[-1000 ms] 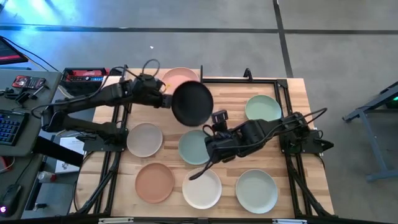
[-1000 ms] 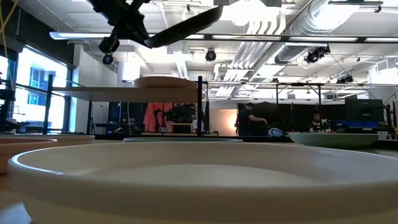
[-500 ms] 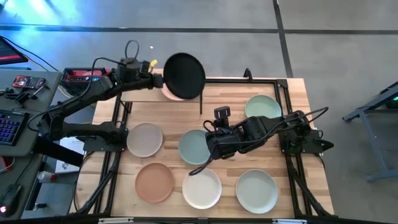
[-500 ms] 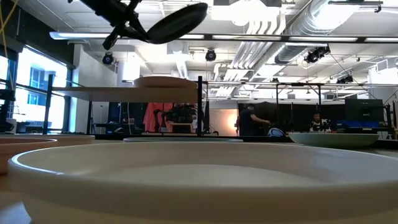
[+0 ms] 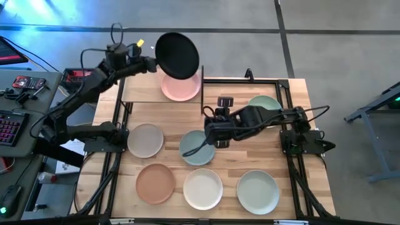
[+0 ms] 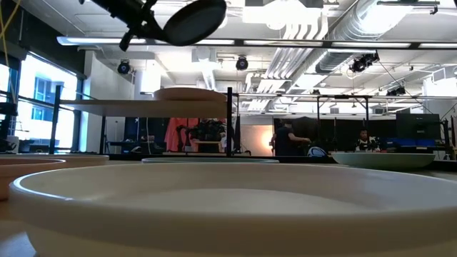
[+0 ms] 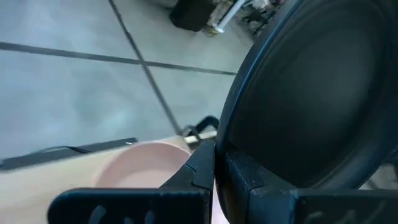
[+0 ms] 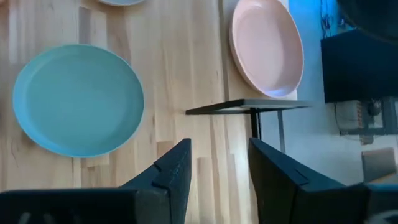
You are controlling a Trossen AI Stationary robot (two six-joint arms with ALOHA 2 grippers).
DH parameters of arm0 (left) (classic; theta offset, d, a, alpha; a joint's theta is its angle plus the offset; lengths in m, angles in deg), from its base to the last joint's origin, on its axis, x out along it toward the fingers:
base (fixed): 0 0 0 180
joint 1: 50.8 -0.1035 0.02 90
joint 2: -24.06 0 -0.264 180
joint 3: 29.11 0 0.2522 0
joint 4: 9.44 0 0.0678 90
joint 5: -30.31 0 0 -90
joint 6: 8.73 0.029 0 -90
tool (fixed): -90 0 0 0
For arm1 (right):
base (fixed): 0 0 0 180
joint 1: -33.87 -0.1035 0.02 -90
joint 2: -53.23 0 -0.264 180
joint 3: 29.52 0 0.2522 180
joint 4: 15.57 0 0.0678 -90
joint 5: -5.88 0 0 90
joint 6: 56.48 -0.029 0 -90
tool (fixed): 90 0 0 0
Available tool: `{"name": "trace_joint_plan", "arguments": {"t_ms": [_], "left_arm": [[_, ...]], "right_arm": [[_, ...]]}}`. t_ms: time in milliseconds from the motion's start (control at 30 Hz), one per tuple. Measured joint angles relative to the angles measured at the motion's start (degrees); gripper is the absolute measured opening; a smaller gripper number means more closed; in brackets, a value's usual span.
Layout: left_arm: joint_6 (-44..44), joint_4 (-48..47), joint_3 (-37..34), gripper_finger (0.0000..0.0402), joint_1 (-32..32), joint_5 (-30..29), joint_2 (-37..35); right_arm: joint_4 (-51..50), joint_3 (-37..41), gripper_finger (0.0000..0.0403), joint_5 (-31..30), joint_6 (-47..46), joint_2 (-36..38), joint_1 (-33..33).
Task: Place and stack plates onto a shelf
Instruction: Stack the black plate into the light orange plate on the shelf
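A black plate (image 5: 177,55) is held in the air by my left gripper (image 5: 150,62), which is shut on it, above the pink plate (image 5: 181,87). The pink plate lies flat on the right part of the light-wood shelf (image 5: 140,94) at the table's far edge. In the low view the black plate (image 6: 194,21) hangs tilted above the shelf (image 6: 136,107). My right gripper (image 5: 210,139) is open with nothing between its fingers, above the middle of the table, next to the pale blue-green plate (image 5: 195,150). My left gripper pinches the black plate's rim (image 7: 227,144) between its two fingers (image 7: 205,167), at the plate's left edge. The fingers come nearly level from the table's left side. The plate is lifted clear and tilted, above the pink plate (image 7: 146,168).
Flat on the table lie a grey-beige plate (image 5: 145,139), a terracotta plate (image 5: 155,183), a cream plate (image 5: 203,189), a pale grey-green plate (image 5: 257,192) and a green plate (image 5: 265,105), partly hidden under the right arm. The shelf's left half is bare.
My left gripper has swung toward the table's far edge and up. It carried the black plate from over the table's middle to above the pink plate on the shelf, and the plate has tipped more steeply. My right gripper has shifted slightly toward the far edge and rolled.
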Motion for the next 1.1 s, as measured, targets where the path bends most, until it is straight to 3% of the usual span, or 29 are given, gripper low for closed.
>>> {"name": "trace_joint_plan", "arguments": {"t_ms": [367,733,1100], "left_arm": [[10.44,-22.74,16.61,0.0005,-4.36,-0.11,9.3],[12.2,-31.92,16.85,0.0005,-4.99,0.11,16.31],[9.2,-34.71,16.85,0.0005,-4.97,0.72,21.09]], "right_arm": [[0.54,0.0,0.0138,0.35,-1.0,-0.02,2.43],[0.61,0.0,0.0138,0.59,-2.83,-0.04,2.43],[0.04,0.02,0.0138,0.57,-0.14,-0.04,4.26]]}}
